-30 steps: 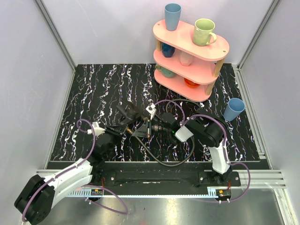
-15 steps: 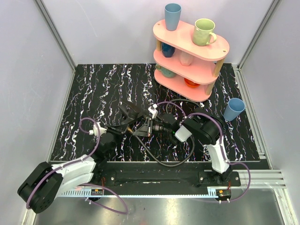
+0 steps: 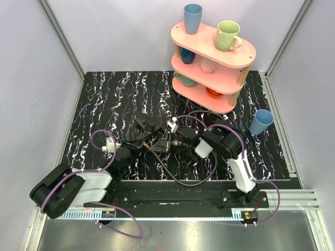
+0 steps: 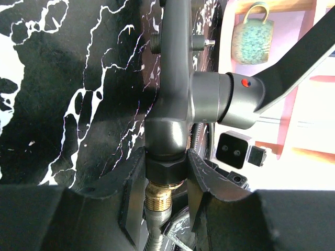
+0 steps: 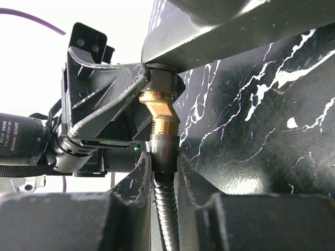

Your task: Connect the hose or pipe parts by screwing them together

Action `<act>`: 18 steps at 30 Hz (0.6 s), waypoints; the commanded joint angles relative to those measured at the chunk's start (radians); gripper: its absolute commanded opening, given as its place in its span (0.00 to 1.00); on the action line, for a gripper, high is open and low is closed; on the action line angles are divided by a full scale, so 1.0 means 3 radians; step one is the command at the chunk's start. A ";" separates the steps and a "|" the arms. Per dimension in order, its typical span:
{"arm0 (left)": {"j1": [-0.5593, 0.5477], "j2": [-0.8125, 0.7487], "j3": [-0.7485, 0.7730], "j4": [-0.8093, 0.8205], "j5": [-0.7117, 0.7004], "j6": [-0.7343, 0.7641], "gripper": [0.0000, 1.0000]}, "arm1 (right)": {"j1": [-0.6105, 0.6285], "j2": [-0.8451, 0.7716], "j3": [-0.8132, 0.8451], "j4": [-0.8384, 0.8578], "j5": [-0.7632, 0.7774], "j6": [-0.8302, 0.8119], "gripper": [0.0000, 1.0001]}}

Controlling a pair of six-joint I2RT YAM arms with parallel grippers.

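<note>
A black angular pipe piece [image 4: 175, 78] hangs over the middle of the mat [image 3: 115, 99]. My left gripper [image 4: 165, 162] is shut on its black hex collar. Below the collar, a brass threaded fitting [image 4: 158, 196] runs into the black flexible hose [image 4: 155, 238]. In the right wrist view the same brass fitting [image 5: 163, 117] enters the hose's black nut [image 5: 165, 151]. My right gripper [image 5: 164, 159] is shut on that nut, a finger against each side. The hose [image 3: 183, 180] loops toward the near edge. Both grippers meet at mid-mat, left gripper [image 3: 148, 141] and right gripper [image 3: 170, 142].
A pink three-tier shelf [image 3: 209, 43] stands at the back right. It carries a green mug [image 3: 227, 35], a blue cup [image 3: 192, 18] and more cups on its lower tiers. Another blue cup [image 3: 261, 122] stands on the mat to the right. Purple cables arc over both arms.
The left arm's elbow has swung inward, away from the near left corner. The held pipe piece and hose joint have stayed at mid-mat. The right arm has edged slightly left.
</note>
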 commanded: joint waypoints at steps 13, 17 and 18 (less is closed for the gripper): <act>-0.0232 0.1156 -0.0598 0.2083 0.0690 -0.0254 0.00 | -0.0218 -0.0658 -0.0491 0.0362 0.0367 -0.0191 0.39; -0.0232 0.2059 -0.0537 0.2989 0.0817 -0.0357 0.00 | -0.0238 -0.0833 -0.0501 -0.0201 0.0367 -0.0472 0.48; -0.0237 0.2189 -0.0485 0.3071 0.0828 -0.0387 0.00 | -0.0244 -0.0858 -0.0501 -0.0252 0.0352 -0.0487 0.50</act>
